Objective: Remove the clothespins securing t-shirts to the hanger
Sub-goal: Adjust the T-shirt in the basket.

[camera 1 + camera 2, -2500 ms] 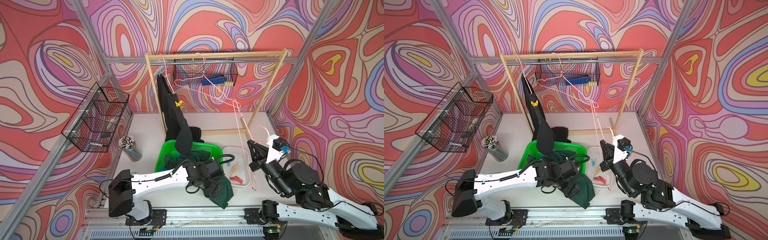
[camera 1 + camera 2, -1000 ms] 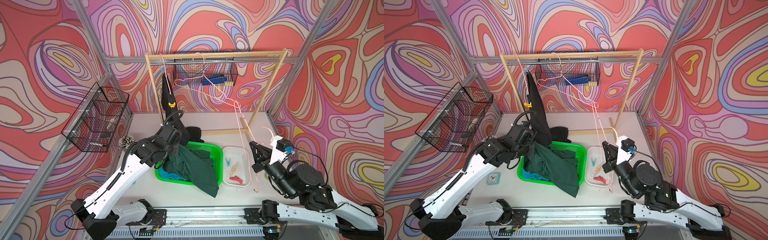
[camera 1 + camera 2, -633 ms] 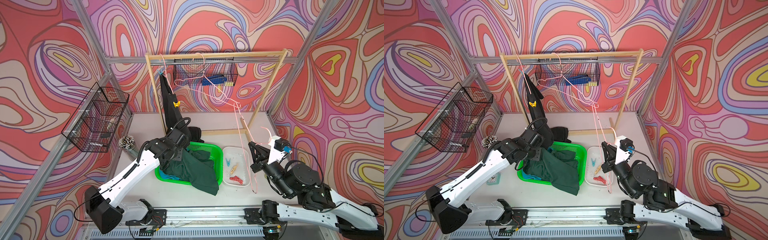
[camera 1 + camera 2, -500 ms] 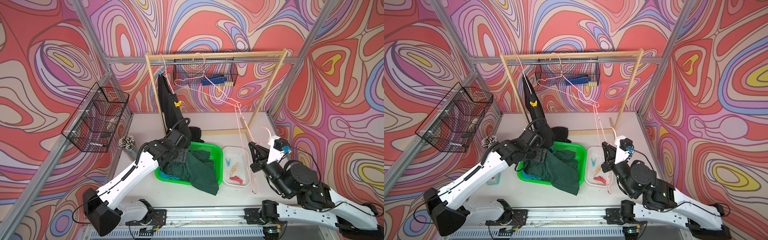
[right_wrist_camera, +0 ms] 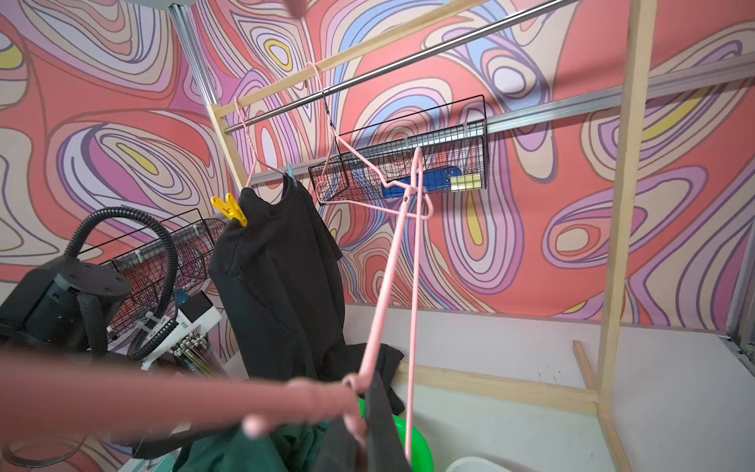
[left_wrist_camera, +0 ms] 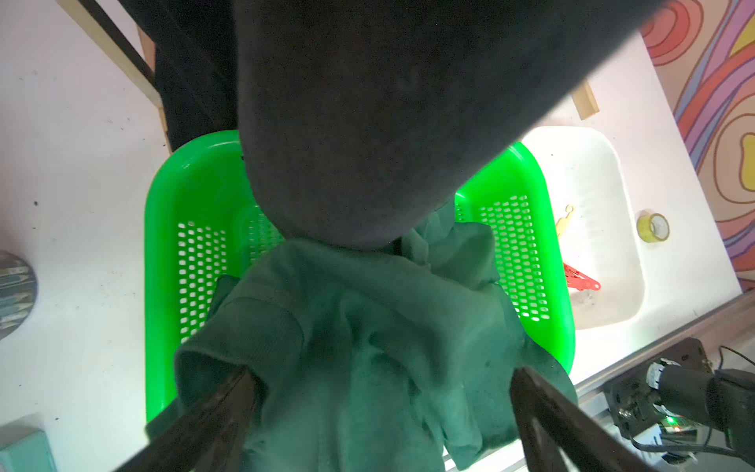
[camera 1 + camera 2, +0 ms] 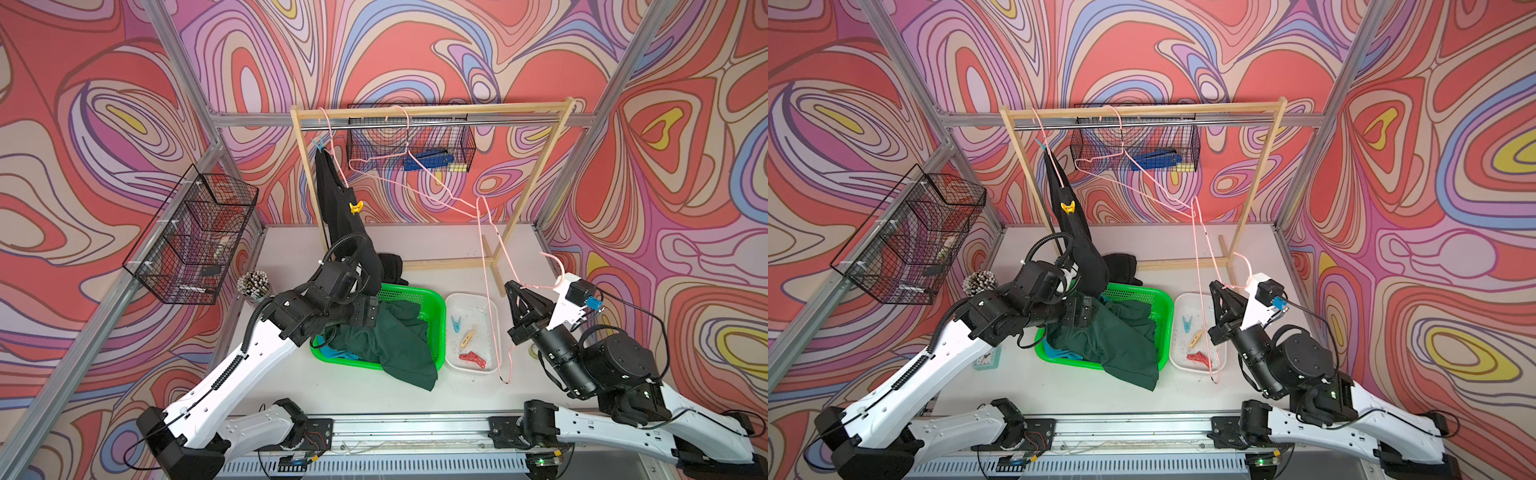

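Writing: print on what lies in the side wire basket [image 7: 195, 237] is too small to be read
Left claw: the left gripper [image 6: 380, 412] is spread wide over the dark green shirt [image 7: 399, 349], with nothing caught between its fingers [image 6: 212, 408]
Right claw: the right gripper [image 7: 514, 289] is closed on the neck of the held pink hanger [image 5: 383, 294], whose far corner meets the end of the empty hanger [image 7: 432, 175]
In the way: the left wrist view is half covered by the black shirt [image 7: 340, 216], which is hung from the wooden rack [image 7: 432, 110] at 12 o'clock of the green basket [image 7: 432, 299]
Pins on cloth: the blue clothespin [image 7: 319, 144] and the yellow clothespin [image 7: 355, 207] are clipped to the black shirt
Green basket: the dark green shirt is spilled over its 5 o'clock rim, with the turquoise shirt [image 7: 332, 353] underneath
White tray [image 7: 471, 296]: set at 3 o'clock of the basket; the loose blue clothespin [image 7: 456, 324], the beige clothespin [image 7: 468, 336] and the red clothespins [image 7: 471, 359] are kept inside
Around: the pencil cup [image 7: 254, 282] is stood at 9 o'clock of the basket, and the tape roll [image 6: 653, 227] is laid beyond the tray
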`<state>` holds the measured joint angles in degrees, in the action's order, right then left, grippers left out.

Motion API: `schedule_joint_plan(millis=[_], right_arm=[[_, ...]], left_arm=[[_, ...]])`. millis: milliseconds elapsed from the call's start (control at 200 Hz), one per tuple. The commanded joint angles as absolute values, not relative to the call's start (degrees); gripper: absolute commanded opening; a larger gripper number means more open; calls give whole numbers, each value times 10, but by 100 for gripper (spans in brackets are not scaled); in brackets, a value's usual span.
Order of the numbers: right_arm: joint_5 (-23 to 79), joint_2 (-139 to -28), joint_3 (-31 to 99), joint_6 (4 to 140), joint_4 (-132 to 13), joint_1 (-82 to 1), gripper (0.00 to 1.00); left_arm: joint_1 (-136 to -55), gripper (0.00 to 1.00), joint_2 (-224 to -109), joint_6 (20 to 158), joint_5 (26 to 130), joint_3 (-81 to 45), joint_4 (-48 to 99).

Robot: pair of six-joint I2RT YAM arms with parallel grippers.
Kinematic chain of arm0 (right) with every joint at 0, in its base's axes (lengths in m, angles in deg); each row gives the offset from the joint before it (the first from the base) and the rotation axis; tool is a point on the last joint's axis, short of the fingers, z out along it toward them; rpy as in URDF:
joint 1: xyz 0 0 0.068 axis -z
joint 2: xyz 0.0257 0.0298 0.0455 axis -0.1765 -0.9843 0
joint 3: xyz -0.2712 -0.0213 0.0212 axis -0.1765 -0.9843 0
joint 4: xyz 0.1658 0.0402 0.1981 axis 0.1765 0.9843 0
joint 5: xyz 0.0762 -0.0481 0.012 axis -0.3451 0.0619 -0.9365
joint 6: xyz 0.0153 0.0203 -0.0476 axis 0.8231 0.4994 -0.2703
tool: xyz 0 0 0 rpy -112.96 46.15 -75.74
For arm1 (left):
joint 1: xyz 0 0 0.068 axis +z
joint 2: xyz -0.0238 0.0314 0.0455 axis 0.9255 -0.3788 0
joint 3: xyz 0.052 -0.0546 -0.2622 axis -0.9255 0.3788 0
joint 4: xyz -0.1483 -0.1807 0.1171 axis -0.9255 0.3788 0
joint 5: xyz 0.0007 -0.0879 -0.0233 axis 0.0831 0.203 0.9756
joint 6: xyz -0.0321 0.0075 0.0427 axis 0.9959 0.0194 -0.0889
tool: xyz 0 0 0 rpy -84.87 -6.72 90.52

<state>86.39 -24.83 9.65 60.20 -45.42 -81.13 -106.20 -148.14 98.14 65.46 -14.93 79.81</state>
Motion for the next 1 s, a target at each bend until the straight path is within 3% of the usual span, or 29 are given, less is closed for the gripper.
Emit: schedule_joint_plan(millis=[0,150,456,626,997], right_arm=[[877,-264,123,582,-480,-811,0],[917,-286,146,572,-486,-811,0],[1015,-344,199,572,-476,-811,0],[1065,-392,250,575,-438,-811,0],[1083,-444,308,561,-418,-810,0]], left_arm=[[-1082,100,-1493,988,679,-170,783],[-1129,100,-1516,1009,690,-212,788],[-1175,99,-1528,1064,822,-226,692],[-1204,94,-1519,1075,842,-224,650],[-1285,70,-1544,1129,952,-246,496]])
